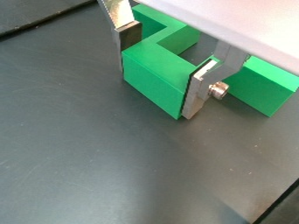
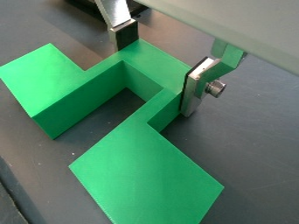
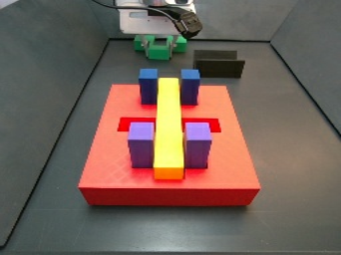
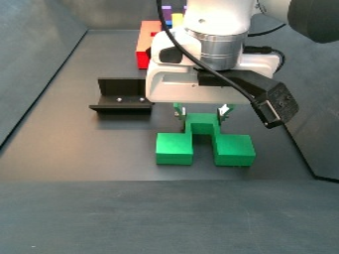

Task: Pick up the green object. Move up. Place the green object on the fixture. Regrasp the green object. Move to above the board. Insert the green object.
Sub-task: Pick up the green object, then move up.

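The green object (image 4: 199,145) lies flat on the dark floor, its wide bar toward the near side and its short stem pointing at the arm. In both wrist views my gripper (image 1: 160,61) (image 2: 158,61) straddles the stem. One finger (image 1: 121,37) presses one side and the other finger (image 1: 201,87) the opposite side, with no gap showing. A side view shows the gripper (image 4: 201,112) low over the piece. The fixture (image 4: 122,97) stands apart from it on the floor. The red board (image 3: 120,169) lies away from both.
On the board sit a long yellow bar (image 3: 168,125), blue cubes (image 3: 150,82) and purple cubes (image 3: 142,146). Dark walls enclose the floor (image 4: 79,198). The arm's cable (image 4: 252,94) hangs beside the gripper.
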Available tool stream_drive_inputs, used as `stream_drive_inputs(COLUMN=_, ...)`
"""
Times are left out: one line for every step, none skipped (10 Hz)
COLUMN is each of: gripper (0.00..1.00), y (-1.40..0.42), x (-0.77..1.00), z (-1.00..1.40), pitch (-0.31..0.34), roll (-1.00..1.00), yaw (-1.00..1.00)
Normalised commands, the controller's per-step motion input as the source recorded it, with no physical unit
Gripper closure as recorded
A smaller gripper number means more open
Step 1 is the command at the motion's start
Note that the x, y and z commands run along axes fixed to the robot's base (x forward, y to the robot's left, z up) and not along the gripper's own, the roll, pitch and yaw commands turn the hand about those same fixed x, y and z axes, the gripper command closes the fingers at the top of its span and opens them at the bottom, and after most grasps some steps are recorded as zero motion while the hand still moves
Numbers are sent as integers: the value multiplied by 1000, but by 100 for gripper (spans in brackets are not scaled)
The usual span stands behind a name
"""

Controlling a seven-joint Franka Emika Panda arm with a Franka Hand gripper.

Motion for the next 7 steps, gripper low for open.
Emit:
stream_drive_inputs(gripper=100, y=0, x=0, z=0, pitch=0, roll=0, yaw=0)
stream_drive_inputs(gripper=100, y=0, x=0, z=0, pitch=0, roll=0, yaw=0)
stream_drive_inputs(gripper=100, y=0, x=0, z=0, pitch=0, roll=0, yaw=0)
stream_drive_inputs(gripper=100, y=0, x=0, z=0, pitch=0, roll=0, yaw=0)
stream_drive_inputs(gripper=100, y=0, x=0, z=0, pitch=0, roll=0, yaw=0)
stream_drive_inputs(gripper=100, y=0, x=0, z=833, pitch=0, roll=0, yaw=0)
stream_drive_inputs(gripper=100, y=-38, x=26, z=824, pitch=-4, roll=0, yaw=35)
